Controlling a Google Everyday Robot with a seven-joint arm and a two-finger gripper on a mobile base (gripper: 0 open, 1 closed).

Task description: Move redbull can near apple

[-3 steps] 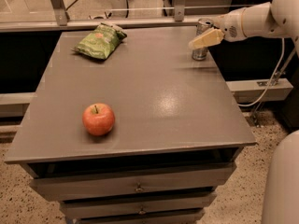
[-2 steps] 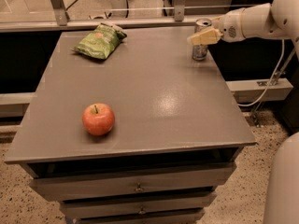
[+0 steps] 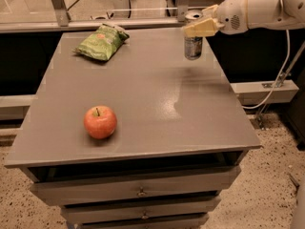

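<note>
Gripping the redbull can (image 3: 193, 47) near its top, my gripper (image 3: 193, 27) sits over the far right corner of the grey table (image 3: 157, 104). One cream finger (image 3: 202, 27) lies across the front of the can and pinches it under the rim. The can stands upright: its long axis is vertical and the pull-tab end points up, just above the finger. I cannot tell whether its base touches the tabletop or hangs just over it; a soft shadow lies on the surface right below. The table's far edge runs just behind the gripper, and the right edge lies just beside it, under the white arm (image 3: 257, 11) that reaches in from that side. The green chip bag (image 3: 101, 43) lies well to the left of the gripper in the camera view, at about the same depth and close to the far edge. The apple (image 3: 100, 122) sits well apart from the gripper, toward the near left, stem up, a little in from the front edge. Between gripper and apple the tabletop is bare. Drawers (image 3: 138, 192) stack below the front edge.
</note>
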